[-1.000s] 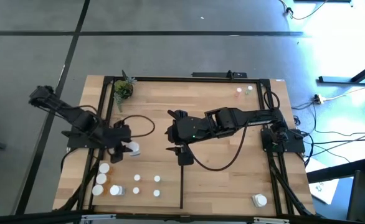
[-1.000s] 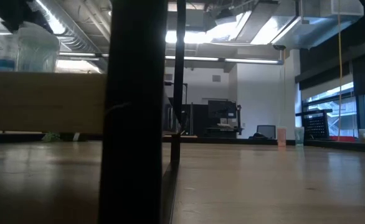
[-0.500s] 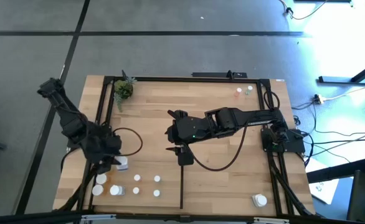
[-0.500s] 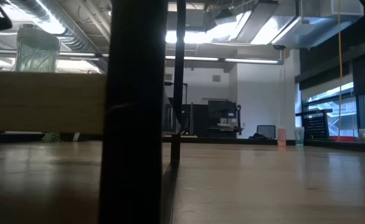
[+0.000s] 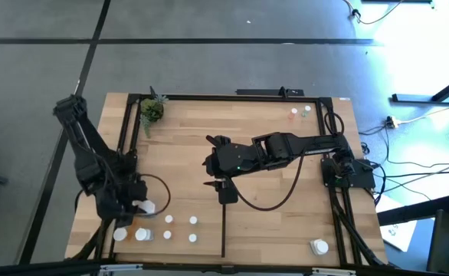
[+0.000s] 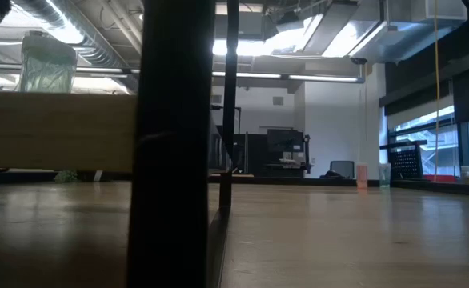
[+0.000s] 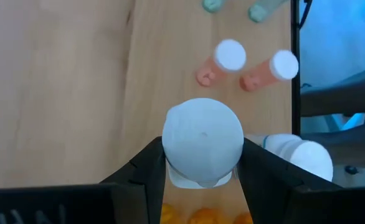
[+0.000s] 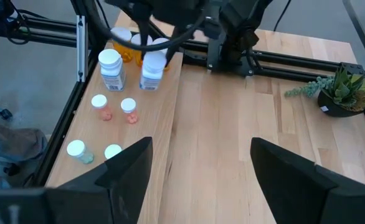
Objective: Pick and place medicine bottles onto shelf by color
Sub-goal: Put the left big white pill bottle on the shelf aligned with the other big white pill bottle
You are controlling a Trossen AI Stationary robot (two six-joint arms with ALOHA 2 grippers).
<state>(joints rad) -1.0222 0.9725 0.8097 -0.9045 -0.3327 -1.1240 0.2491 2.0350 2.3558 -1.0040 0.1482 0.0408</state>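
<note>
A light-wood shelf (image 5: 270,222) edged by black rails is seen over grey floor. At its left front, a white-capped bottle (image 7: 202,140) is clamped in the left gripper (image 5: 138,207) beside perhaps five partly hidden bottles. The right gripper (image 5: 226,189) is held wide, empty, mid-shelf.

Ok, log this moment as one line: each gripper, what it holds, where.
left gripper: shut on white-capped bottle, near-left of shelf by bottle cluster | right gripper: open, empty, mid-shelf, waiting
</note>
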